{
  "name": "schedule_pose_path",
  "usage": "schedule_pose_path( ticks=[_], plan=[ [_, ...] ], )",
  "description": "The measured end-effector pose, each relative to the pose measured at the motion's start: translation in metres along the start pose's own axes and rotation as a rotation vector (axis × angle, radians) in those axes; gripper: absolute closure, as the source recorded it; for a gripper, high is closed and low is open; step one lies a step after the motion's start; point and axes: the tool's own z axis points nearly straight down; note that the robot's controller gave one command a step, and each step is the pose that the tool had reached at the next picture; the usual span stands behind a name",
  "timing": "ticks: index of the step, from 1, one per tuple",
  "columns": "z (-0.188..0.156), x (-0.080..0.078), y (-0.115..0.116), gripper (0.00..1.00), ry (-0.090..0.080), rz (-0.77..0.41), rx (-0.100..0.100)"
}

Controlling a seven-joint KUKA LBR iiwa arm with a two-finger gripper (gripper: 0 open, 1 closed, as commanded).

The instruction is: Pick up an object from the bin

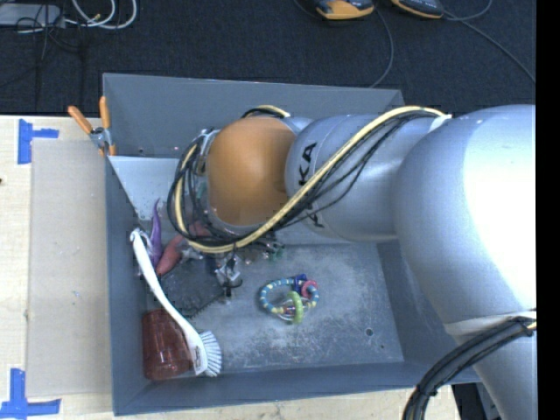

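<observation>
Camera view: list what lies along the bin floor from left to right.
Going right: dark red block → hand → colourful ring toy. The white brush overlaps the block, so it is left out of the order.

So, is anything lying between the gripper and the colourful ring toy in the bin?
Nothing visible does. The gripper hangs beside the ring toy, bare bin floor between them; the white brush lies on the gripper's other side.

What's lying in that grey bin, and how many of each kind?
White brush: 1
Dark red block: 1
Colourful ring toy: 1
Purple and pink toy, partly hidden: 1
Dark flat piece: 1
Total: 5 that can be seen
</observation>
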Motion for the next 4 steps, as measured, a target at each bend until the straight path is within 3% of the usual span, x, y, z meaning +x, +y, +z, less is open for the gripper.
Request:
schedule_pose_path(
  ticks=[2,4],
  plan=[
    [-0.015,0.003,0.002,1.00,0.003,0.004,-0.006],
    [-0.053,0.001,0.002,1.00,-0.004,0.005,-0.004]
  ],
)
